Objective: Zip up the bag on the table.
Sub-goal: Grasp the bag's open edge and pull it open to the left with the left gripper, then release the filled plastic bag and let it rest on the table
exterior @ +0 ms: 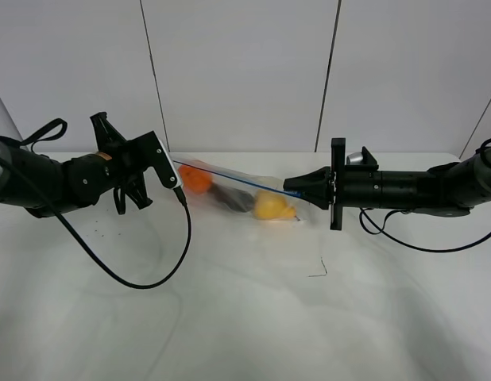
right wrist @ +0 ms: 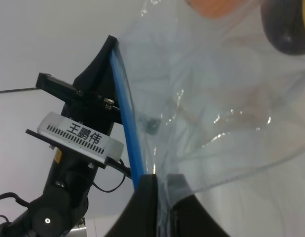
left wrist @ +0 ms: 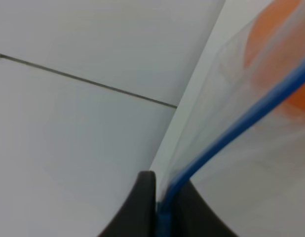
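The bag is clear crinkly plastic, held stretched above the table between both grippers. Its blue zipper strip runs taut along the top edge. Orange, dark and yellow toy produce hang inside. My left gripper is shut on the strip's left end; the left wrist view shows the strip pinched between the fingers. My right gripper is shut on the strip's right end; the right wrist view shows the strip entering the fingers.
A black cable from the left arm loops down onto the table. A small dark mark lies on the table below the bag. White wall panels stand behind. The left arm shows in the right wrist view.
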### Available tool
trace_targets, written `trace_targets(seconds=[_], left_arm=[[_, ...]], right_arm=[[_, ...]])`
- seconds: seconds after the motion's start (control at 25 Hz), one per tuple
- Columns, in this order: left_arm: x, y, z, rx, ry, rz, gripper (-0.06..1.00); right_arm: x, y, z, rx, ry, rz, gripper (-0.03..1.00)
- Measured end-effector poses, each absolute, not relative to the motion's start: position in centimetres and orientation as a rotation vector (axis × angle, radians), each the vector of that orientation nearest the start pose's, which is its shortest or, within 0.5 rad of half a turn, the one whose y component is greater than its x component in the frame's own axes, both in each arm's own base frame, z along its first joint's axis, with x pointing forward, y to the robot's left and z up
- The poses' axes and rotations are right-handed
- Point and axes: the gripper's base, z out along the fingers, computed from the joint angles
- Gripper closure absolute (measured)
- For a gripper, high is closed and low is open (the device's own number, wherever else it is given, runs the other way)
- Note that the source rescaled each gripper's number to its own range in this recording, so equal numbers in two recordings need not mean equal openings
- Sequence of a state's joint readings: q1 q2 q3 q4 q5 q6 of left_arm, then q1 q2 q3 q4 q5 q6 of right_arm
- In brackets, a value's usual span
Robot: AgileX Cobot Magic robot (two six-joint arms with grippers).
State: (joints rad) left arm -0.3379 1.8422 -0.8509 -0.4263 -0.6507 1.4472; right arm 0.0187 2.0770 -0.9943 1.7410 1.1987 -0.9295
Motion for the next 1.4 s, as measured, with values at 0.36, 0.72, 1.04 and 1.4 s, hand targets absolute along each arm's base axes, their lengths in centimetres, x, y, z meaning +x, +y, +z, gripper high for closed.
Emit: trace_targets(seconds=[0.36, 0.72, 1.04, 1.4], left_arm=[[35.7, -9.6, 17.5, 1.111, 1.578, 0.765, 0.94], [35.8, -9.1, 17.4, 1.125, 1.587, 0.766, 0.93], [36.1, -8.1, 17.7, 0.974, 1.636, 0.732, 0.35], [36.6, -5.6, 17.7, 0.877, 1.691, 0.753, 0.18]], right_arm=[[35.4, 9.0, 13.3, 0.441, 2.293, 1.847, 0.97], [35.4, 9.2, 13.3, 0.442, 2.291, 1.850, 0.97], [35.2, 9.1, 13.2, 0.425, 2.308, 1.844, 0.97], [35.2, 9.1, 13.2, 0.422, 2.311, 1.843, 0.97]])
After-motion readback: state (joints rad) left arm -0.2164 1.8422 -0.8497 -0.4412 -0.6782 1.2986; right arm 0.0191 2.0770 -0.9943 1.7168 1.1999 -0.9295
